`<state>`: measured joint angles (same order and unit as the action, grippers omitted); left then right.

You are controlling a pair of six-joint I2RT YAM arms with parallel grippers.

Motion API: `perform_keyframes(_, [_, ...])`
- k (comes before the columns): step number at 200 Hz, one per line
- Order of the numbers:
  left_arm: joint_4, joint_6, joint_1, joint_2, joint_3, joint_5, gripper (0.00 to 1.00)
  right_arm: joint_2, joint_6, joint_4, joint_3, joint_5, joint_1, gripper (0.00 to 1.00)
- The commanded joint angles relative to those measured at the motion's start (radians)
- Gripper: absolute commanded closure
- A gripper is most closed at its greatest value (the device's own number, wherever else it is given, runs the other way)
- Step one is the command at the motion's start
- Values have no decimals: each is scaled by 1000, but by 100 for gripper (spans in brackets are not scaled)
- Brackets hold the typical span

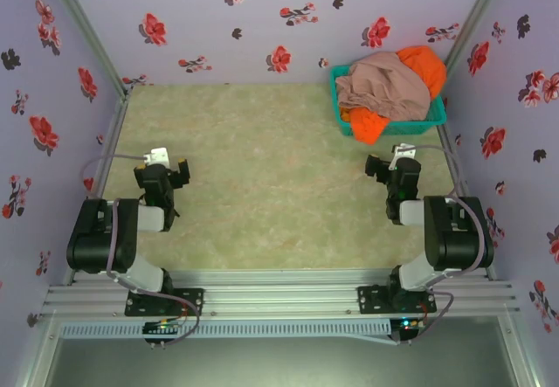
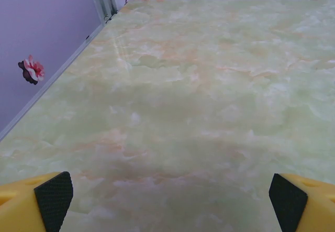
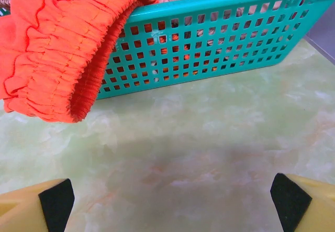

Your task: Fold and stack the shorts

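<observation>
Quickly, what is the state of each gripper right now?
The left gripper is open, holding nothing.
The right gripper is open, holding nothing.

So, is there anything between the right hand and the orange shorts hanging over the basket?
Nothing visible. Just table lies between the open right hand and the orange shorts, which drape over the near wall of the teal basket, outside it.
</observation>
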<state>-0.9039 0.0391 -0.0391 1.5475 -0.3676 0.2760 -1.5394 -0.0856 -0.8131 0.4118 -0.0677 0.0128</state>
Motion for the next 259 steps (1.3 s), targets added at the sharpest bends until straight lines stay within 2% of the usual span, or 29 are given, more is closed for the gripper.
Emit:
perform_keyframes(1, [-19, 1, 2, 0, -11, 6, 1, -6, 0, -4, 0, -6, -5, 1])
perform_keyframes(197, [-14, 2, 4, -7, -13, 8, 1, 6, -3, 7, 3, -14, -4, 1])
perform_keyframes(214, [61, 2, 4, -92, -14, 7, 1, 92, 6, 128, 30, -18, -13, 1])
perform_keyframes(233, [195, 10, 3, -269, -12, 19, 1, 235, 6, 274, 51, -59, -31, 1])
perform_keyframes(259, [505, 142, 3, -529, -74, 24, 1, 415, -35, 518, 141, -60, -43, 1])
